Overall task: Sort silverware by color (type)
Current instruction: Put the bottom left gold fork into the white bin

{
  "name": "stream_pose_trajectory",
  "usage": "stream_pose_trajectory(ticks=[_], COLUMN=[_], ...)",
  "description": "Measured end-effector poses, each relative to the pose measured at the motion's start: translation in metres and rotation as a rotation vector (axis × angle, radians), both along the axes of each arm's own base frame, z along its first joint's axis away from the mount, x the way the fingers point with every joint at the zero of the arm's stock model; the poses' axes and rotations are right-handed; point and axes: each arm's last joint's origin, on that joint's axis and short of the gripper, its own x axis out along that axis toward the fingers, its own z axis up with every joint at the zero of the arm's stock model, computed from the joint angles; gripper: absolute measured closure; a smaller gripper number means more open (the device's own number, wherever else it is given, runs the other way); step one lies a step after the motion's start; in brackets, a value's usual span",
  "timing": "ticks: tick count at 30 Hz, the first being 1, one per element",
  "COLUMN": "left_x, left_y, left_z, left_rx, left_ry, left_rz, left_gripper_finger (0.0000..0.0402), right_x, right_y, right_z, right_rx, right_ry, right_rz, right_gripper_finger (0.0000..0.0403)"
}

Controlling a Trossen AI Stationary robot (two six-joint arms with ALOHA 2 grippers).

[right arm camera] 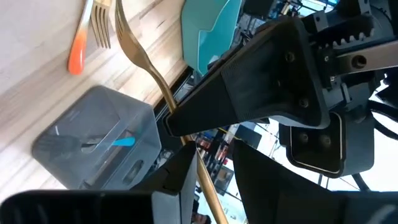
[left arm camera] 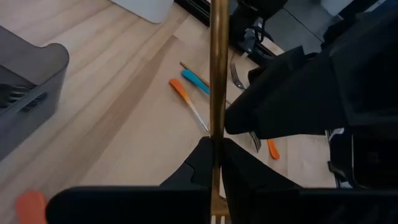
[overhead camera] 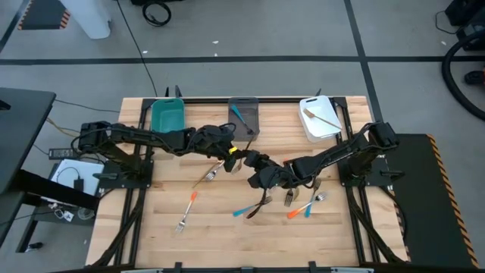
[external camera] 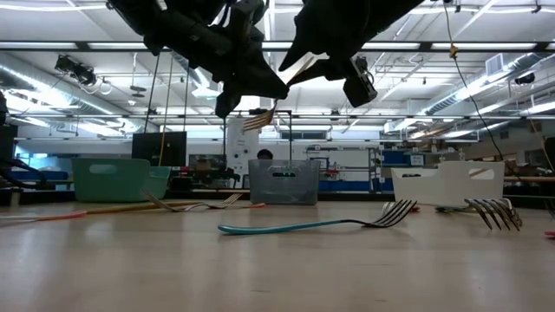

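The gold fork [left arm camera: 217, 68] hangs in the air over mid-table, pinched near the tine end by the left gripper [left arm camera: 214, 146], jaws clamped narrow on it, while the right gripper [right arm camera: 208, 163] straddles the handle, jaws part-open around it and not clearly gripping. It looks light, stiff and slick, so a flat pinch mid-handle suits best. Other forks lie on the wood table [overhead camera: 151, 227]; one blue fork [right arm camera: 115, 142] sits in the grey bin [right arm camera: 68, 134].

Both arms were matte black, built of blocky angular links. The left pincer [right arm camera: 186, 121] housing carried small round screws, ribbed edging and a rounded-square panel.
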Motion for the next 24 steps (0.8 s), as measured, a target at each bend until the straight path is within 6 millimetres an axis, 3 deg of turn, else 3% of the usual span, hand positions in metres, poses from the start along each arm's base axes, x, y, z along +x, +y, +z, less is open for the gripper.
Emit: stream_pose_trajectory(ticks=[24], left_x=[-0.002], left_y=[0.011], left_z=[-0.001], left_rx=[0.029], left_ry=[0.009], left_rz=[-0.004], left_gripper_finger=[0.0376], right_x=[-0.006], right_y=[0.006], right_z=[-0.003], right_rx=[-0.079], right_ry=[0.049], right_rz=[-0.068], right_gripper_finger=[0.0308])
